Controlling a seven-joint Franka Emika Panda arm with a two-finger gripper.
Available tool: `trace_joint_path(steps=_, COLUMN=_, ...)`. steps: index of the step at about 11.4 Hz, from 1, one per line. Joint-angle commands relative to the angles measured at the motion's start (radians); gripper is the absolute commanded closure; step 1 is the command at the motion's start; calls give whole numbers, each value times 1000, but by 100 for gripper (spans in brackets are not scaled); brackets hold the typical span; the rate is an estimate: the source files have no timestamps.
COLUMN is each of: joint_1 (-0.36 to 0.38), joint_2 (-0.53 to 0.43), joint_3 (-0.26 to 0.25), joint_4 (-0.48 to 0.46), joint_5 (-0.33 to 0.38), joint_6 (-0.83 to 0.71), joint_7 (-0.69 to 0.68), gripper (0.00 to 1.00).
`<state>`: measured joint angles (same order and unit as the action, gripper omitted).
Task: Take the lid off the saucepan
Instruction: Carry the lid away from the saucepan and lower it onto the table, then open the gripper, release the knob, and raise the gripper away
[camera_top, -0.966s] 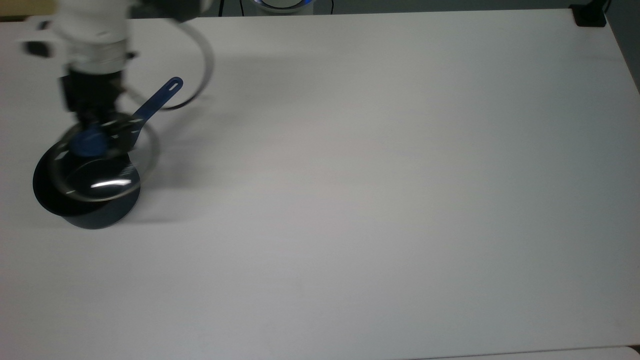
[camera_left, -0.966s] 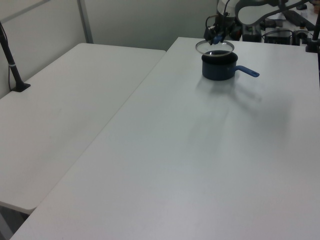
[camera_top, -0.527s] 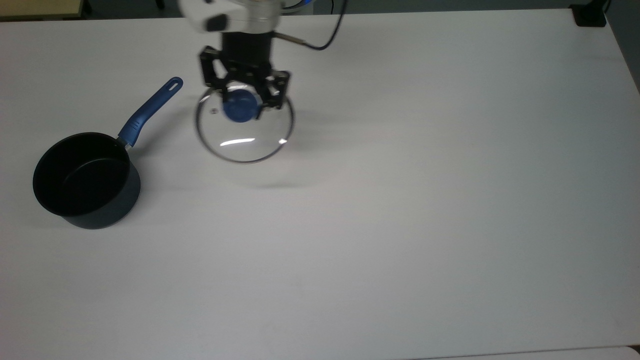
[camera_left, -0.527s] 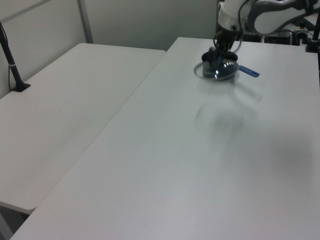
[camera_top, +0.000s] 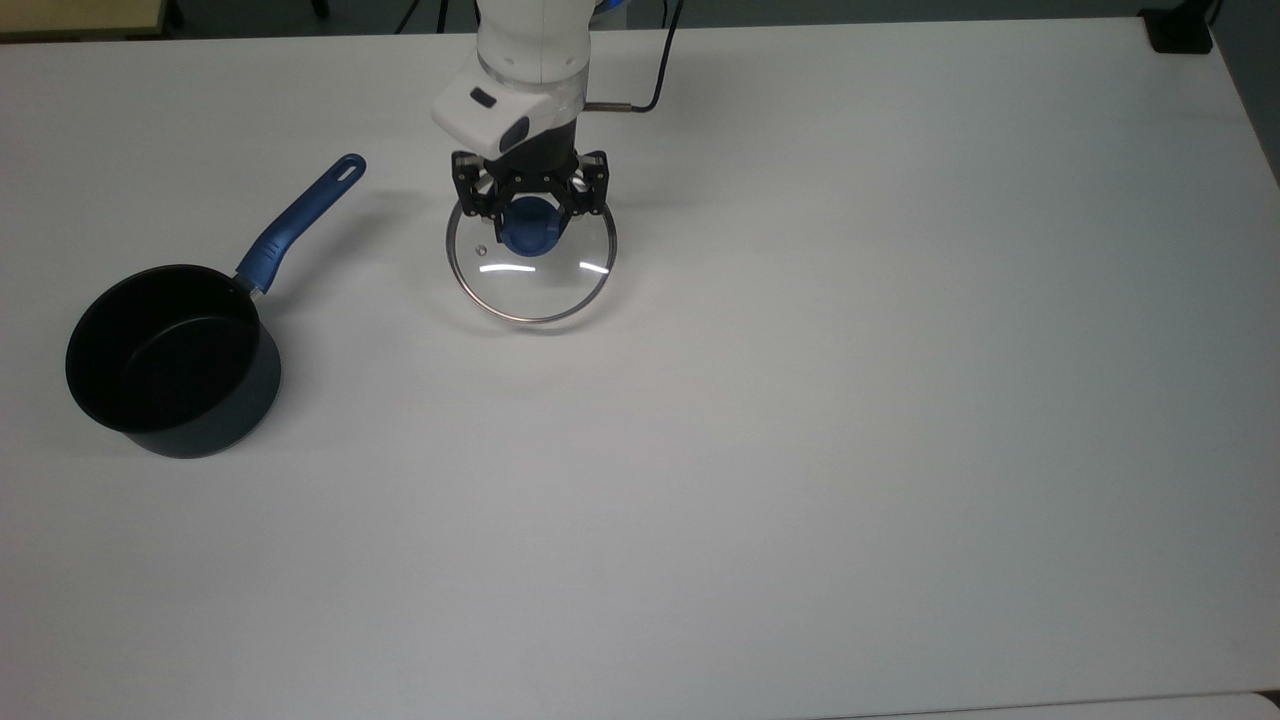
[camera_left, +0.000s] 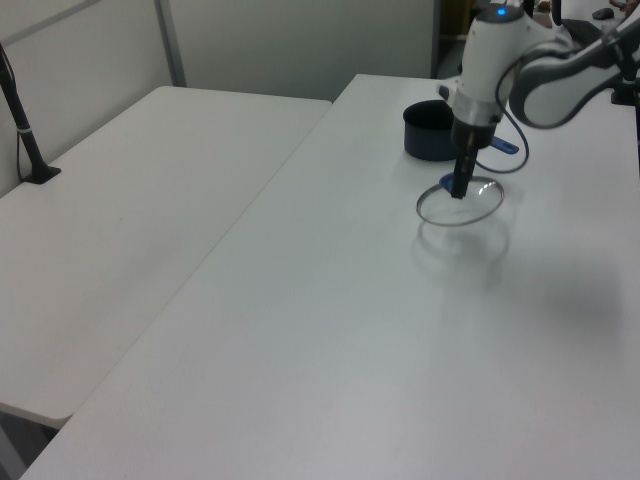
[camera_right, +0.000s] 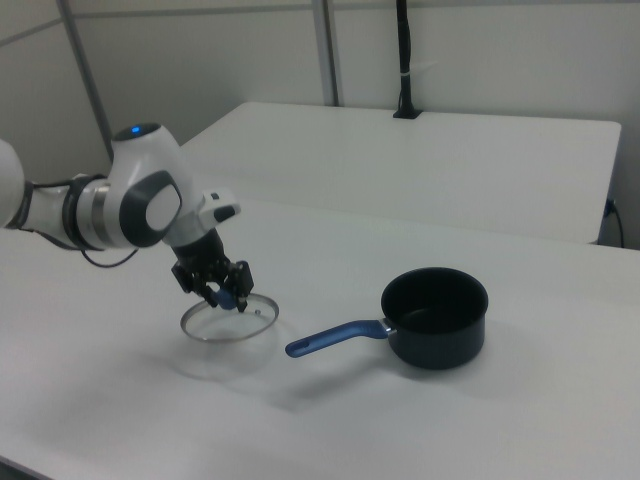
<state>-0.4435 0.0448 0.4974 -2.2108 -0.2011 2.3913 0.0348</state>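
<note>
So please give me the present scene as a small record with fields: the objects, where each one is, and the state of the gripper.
saucepan: open, upright on the table, at the top view's left
saucepan handle: blue, points toward the lid
lid: off the saucepan, held apart from it above the table
lid knob: blue, between the gripper fingers
gripper: shut on the knob
table: white

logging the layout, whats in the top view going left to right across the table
saucepan with its blue handle pointing up to the top view's right → lid, its blue knob held in the hand → bare white table
</note>
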Motion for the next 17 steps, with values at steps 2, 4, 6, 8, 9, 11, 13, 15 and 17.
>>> trace_joint_path(steps=2, joint_1=-6, joint_2=52, joint_3=-7, joint_4=-41, joint_5=11, joint_6=77, joint_7=-61, gripper=76)
trace_joint_path(steps=4, joint_1=-18, joint_2=61, joint_3=-10, joint_4=-41, joint_5=11, joint_6=72, joint_7=-52, gripper=42)
trace_joint_path(steps=6, joint_1=-21, joint_2=56, joint_3=-10, joint_4=-35, joint_5=18, joint_6=62, joint_7=-8, gripper=0)
trace_joint_path(steps=8, joint_1=-20, joint_2=52, joint_3=-10, joint_4=34, joint_5=20, joint_6=-18, joint_7=106, gripper=0)
trace_joint_path(steps=9, joint_1=-18, joint_2=52, joint_3=-8, joint_4=93, joint_5=23, joint_6=-85, joint_7=132, gripper=0)
trace_joint_path(steps=11, joint_1=-14, joint_2=58, joint_3=-8, joint_4=245, joint_5=52, joint_6=-257, joint_7=152, gripper=0)
trace_joint_path(steps=13, joint_1=-9, joint_2=52, joint_3=-10, joint_4=382, joint_5=97, joint_6=-416, joint_7=154, gripper=0)
trace_joint_path(steps=15, joint_1=-4, joint_2=31, joint_3=-17, joint_4=492, joint_5=104, joint_6=-593, joint_7=151, gripper=0)
trace_joint_path(steps=17, joint_1=79, joint_2=-29, joint_3=-121, joint_4=514, joint_5=143, joint_6=-655, joint_7=142, gripper=0)
